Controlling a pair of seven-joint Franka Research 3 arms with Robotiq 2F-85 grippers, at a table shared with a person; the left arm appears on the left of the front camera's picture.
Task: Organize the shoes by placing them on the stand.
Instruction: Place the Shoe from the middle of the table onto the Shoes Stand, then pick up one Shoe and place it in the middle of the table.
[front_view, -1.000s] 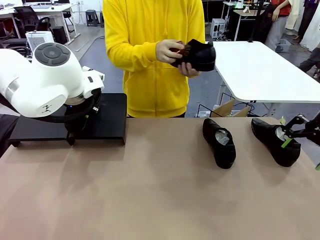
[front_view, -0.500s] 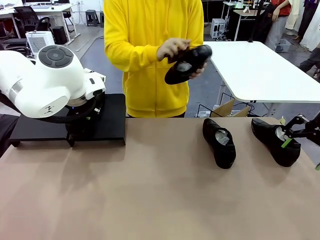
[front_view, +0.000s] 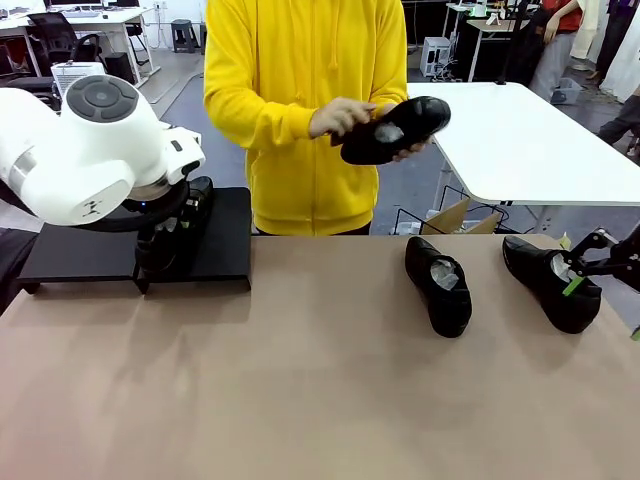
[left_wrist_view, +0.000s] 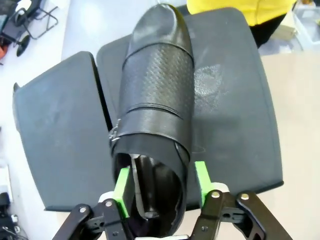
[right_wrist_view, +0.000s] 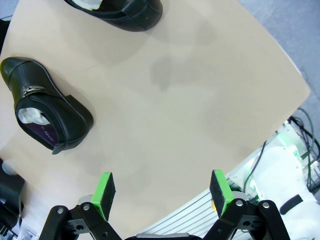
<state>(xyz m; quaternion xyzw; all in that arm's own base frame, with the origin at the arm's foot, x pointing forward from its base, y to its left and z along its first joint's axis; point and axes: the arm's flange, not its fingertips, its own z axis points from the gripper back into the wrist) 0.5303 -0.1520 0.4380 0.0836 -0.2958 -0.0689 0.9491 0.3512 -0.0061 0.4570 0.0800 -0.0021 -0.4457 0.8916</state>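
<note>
Front view: a plain tan tabletop (front_view: 300, 400) in a big open workspace, with a white table (front_view: 520, 140) and some desks further back. The stand (front_view: 228, 245) sat at the far left of it, though the left arm (front_view: 90, 150) and its bulky white joint blocked a good chunk.

A person in a yellow hoodie (front_view: 300, 100) stood across the table, holding one shoe (front_view: 395, 128) in one hand and a small brush in the other, well above the surface. The middle shoe (front_view: 438, 285) and the right-hand shoe (front_view: 548, 280) lay on the tan top. The right gripper (right_wrist_view: 162, 192) hung by the latter, pads wide apart over bare table.

Left wrist view had the fourth shoe (left_wrist_view: 157, 90) lying on the stand just beside the seam between the panels. The left gripper (left_wrist_view: 162, 177) was parted at its heel end, one pad over the opening and one just outside the wall, not pinching.

Versus a second earlier, the person had tipped the held shoe toe-up and the left arm had lifted slightly. The table shoes hadn't budged.
</note>
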